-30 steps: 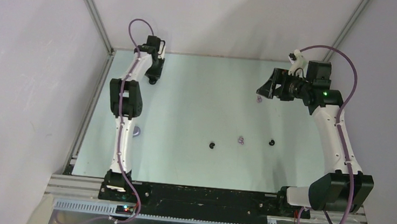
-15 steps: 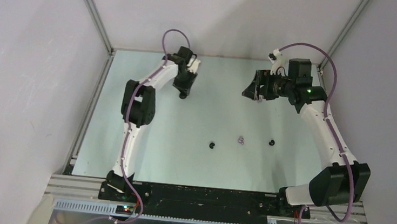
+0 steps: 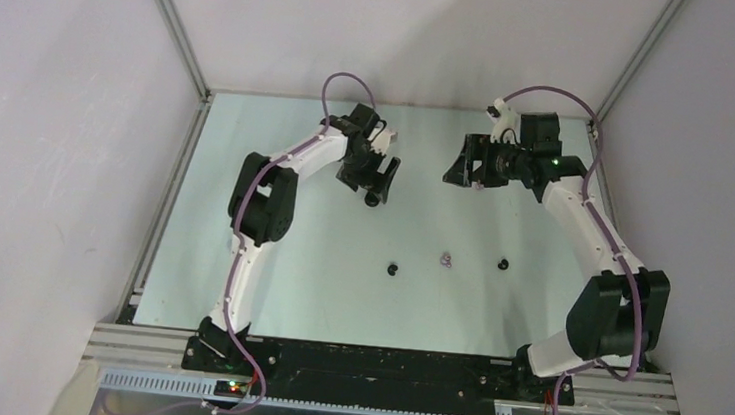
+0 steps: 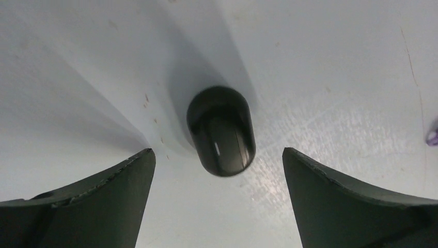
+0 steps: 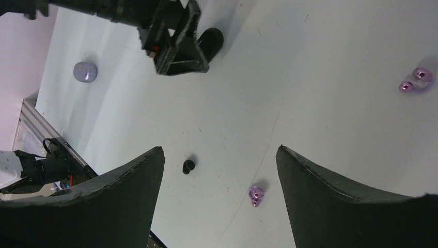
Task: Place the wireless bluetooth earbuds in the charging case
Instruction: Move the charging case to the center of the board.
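A glossy black charging case (image 4: pixel 221 132) lies shut on the table just ahead of my left gripper (image 4: pixel 217 151), whose fingers stand wide apart without touching it. From above, the case (image 3: pixel 374 199) shows below the left gripper (image 3: pixel 374 178). My right gripper (image 3: pixel 459 167) hovers open at the back, holding nothing. Between its fingers (image 5: pixel 220 149) I look down on a black earbud (image 5: pixel 188 166) and a purple earbud (image 5: pixel 255 195). On the table's middle lie a black bud (image 3: pixel 393 268), the purple bud (image 3: pixel 446 261) and another black bud (image 3: pixel 503 265).
A pale purple case (image 5: pixel 85 71) rests near the table's left edge; from above the left arm hides it. Another purple bud (image 5: pixel 416 80) lies near the right gripper. Grey walls close in the left, back and right sides.
The left arm swung from the back left corner toward the middle with the black case, then its jaws opened and let the case go. The right gripper shifted slightly left.
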### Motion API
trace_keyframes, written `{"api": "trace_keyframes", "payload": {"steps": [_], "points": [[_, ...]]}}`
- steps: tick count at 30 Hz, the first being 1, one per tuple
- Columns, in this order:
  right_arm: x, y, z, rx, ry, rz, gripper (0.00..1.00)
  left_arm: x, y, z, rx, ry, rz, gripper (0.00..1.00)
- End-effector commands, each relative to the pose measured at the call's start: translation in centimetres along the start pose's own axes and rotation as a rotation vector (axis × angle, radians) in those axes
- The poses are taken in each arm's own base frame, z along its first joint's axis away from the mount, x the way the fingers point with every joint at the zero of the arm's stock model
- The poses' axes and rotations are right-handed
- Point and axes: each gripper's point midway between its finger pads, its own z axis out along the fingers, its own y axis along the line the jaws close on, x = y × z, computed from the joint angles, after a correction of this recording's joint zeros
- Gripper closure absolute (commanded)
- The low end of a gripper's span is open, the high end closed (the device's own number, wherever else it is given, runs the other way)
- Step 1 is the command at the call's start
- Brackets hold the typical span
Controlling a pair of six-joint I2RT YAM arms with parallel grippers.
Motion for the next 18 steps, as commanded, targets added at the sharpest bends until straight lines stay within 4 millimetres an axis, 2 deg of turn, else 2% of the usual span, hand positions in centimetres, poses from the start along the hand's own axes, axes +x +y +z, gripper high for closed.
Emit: {"api": "trace_keyframes", "payload": {"steps": [1, 4, 7, 8, 9, 10, 18], "points": [[-0.4, -0.5, 2.1, -0.032, -0.004, 0.03, 0.16, -0.8, -2.2, -3.1, 0.115, -0.081, -0.023, 0.01], [0.1, -1.1, 4.2, -0.062, 0.03, 0.087, 0.17, -1.1, -3.7, -3.5, 0.248, -0.125, -0.037, 0.01], [1.0, -1.8, 6.8, -0.09, 0.073, 0.16, 0.19, -0.2, -4.6, -3.3, 0.358, -0.123, -0.081, 0.01], [0.6, -1.8, 7.3, -0.098, 0.065, 0.162, 0.19, -0.4, -4.6, -3.4, 0.374, -0.137, -0.084, 0.01], [1.3, -2.1, 8.4, -0.104, 0.094, 0.196, 0.21, 0.0, -5.0, -3.3, 0.406, -0.126, -0.094, 0.02], [1.0, -2.1, 8.9, -0.111, 0.092, 0.202, 0.22, -0.2, -5.2, -3.4, 0.424, -0.14, -0.089, 0.02], [2.3, -1.7, 14.4, -0.15, 0.172, 0.297, 0.29, -0.3, -6.9, -4.4, 0.535, -0.195, -0.077, 0.03]]}}
